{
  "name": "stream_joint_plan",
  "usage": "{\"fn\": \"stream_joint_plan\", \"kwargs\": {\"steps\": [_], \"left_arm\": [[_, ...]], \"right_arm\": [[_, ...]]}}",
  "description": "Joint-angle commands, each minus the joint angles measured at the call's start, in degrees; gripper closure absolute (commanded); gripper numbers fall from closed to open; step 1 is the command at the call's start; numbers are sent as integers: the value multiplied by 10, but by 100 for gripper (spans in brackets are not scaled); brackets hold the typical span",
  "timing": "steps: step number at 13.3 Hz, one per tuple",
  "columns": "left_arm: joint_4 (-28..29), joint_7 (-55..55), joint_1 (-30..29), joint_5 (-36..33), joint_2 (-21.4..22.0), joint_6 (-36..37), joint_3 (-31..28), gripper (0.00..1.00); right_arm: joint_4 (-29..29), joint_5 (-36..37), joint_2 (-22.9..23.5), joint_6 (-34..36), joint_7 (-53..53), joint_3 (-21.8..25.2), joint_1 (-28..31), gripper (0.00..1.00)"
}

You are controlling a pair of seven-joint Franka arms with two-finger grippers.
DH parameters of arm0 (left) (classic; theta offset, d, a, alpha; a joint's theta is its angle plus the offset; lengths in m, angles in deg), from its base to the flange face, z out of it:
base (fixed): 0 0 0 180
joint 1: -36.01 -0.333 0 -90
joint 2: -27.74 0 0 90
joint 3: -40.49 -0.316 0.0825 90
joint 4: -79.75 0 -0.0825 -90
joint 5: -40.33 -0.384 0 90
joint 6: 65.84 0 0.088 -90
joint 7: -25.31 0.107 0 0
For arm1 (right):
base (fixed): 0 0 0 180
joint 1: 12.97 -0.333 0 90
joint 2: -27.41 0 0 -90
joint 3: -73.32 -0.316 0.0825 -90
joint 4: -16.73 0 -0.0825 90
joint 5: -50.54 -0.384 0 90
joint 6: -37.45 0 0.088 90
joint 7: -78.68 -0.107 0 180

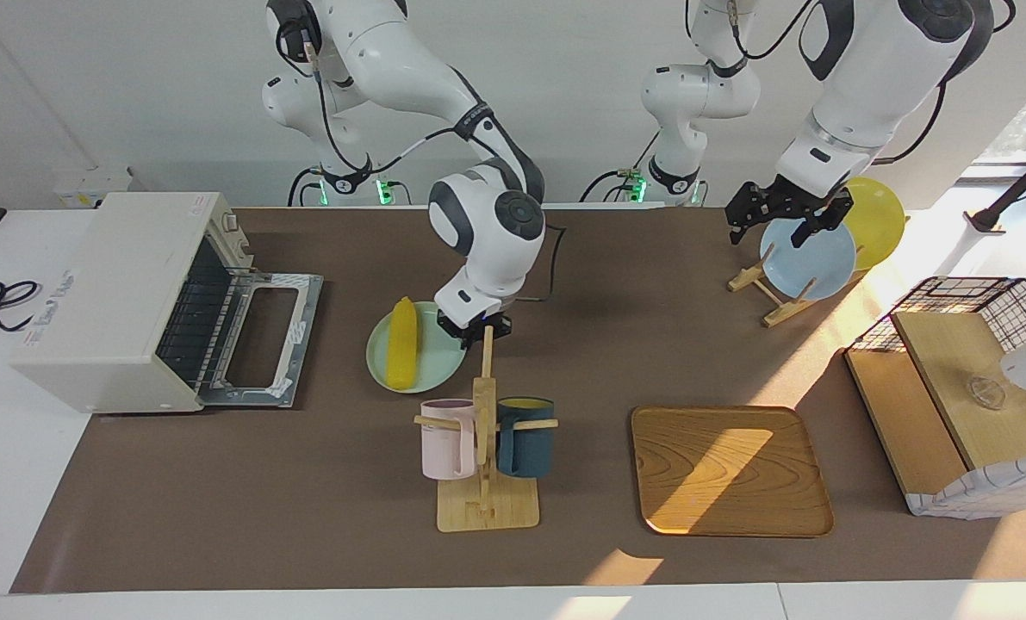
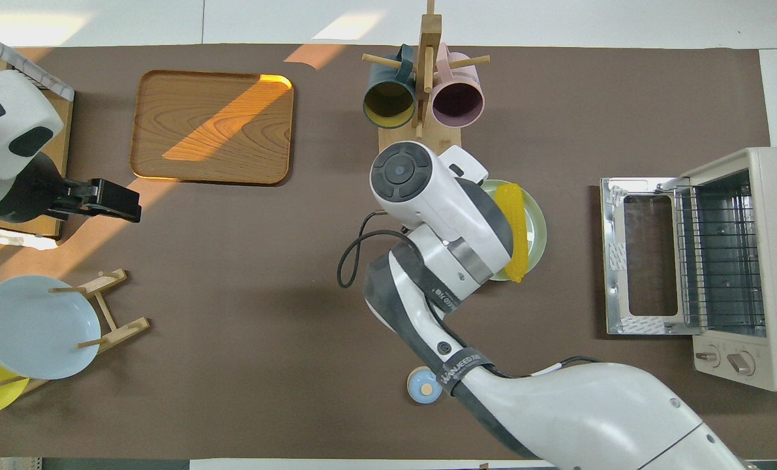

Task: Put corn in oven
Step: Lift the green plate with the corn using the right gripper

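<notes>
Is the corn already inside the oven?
No, the corn lies on the green plate, apart from the oven, whose door is open.

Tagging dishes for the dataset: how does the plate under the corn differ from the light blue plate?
The pale green plate is held by the right gripper with the corn on it; the light blue plate stands tilted on edge in a wooden rack and carries nothing. The green one is mid-table beside the mug stand; the blue one is at the left arm's end, to the side of the left gripper. Both are round and plain.
</notes>
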Motion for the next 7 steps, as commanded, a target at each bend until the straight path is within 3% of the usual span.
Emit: {"fn": "stream_joint_plan", "kwargs": {"steps": [1,4,7], "left_arm": [[2,5,-12,-11,8,1,5,0],[2,3,-11,-11,9,5,5,0],[2,3,-12,-11,11,4,5,0]], "right_arm": [[-13,9,-51,49,96,-7,84,100],[-39,9,-100,91,126,-8,151,100],[-116,9,-153,89,149,-7,183,100]]}}
